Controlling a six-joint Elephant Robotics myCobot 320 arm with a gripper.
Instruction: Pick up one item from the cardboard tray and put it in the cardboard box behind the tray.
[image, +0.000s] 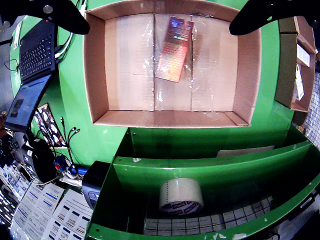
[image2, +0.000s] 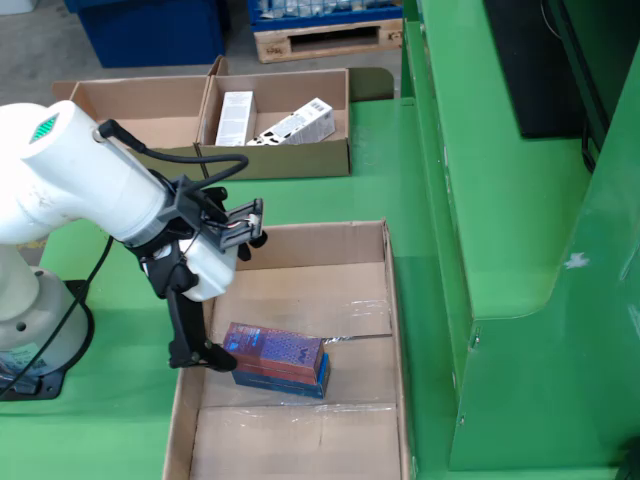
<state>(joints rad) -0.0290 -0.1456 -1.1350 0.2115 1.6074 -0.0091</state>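
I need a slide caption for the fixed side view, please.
White robot arm's open gripper hangs over a red-and-blue packet lying in a cardboard tray.

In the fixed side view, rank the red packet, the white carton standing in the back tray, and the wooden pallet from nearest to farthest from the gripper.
1. Red packet: in the near cardboard box, just right of the gripper.
2. White carton: upright in the back tray, well above in the picture.
3. Wooden pallet: at the top edge, beyond the tray.

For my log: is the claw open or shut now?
Open. The claw shows two black fingers spread wide apart, with nothing between them; the red packet lies flat below.
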